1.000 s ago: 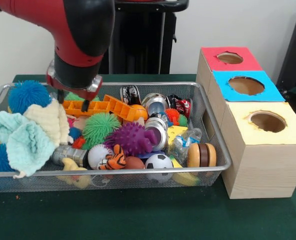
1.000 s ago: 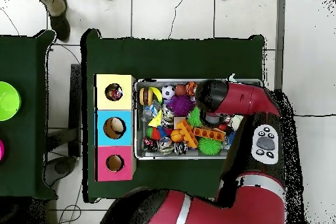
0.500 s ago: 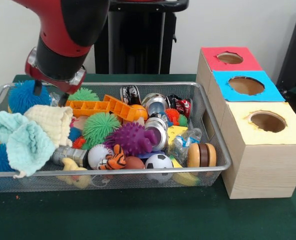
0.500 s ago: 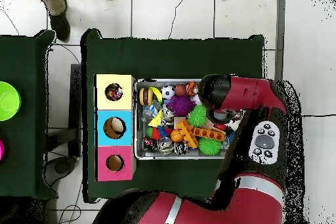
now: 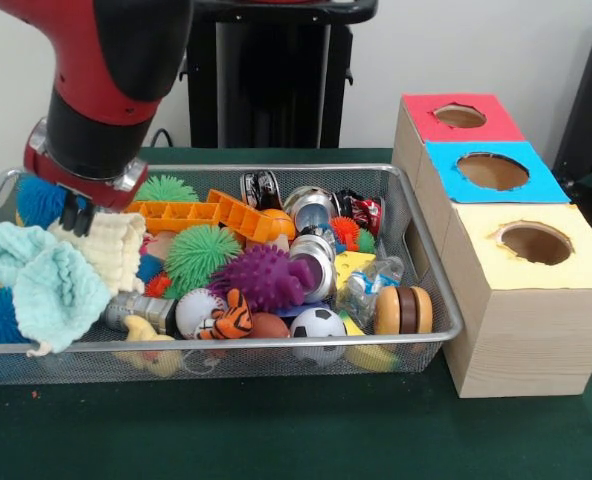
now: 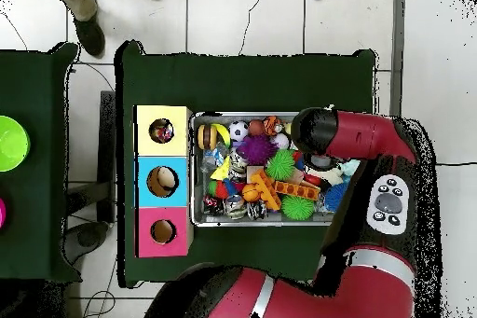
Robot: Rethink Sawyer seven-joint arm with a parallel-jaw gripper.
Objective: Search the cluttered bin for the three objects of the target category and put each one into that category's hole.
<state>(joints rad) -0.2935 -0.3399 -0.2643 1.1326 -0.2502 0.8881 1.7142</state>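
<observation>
One tool [image 5: 76, 215] hangs low over the cream cloth [image 5: 106, 245] in the cluttered bin [image 5: 416, 270]; its fingers look nearly closed, holding nothing.

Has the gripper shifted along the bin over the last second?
Yes. In the front view the gripper has moved left, away from the orange block strip, and now sits over the cream cloth by the blue spiky ball.

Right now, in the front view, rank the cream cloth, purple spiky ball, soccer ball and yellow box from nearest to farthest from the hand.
1. Cream cloth, just under the hand.
2. Purple spiky ball, mid-bin.
3. Soccer ball, at the front rim.
4. Yellow box, outside the bin.
</observation>
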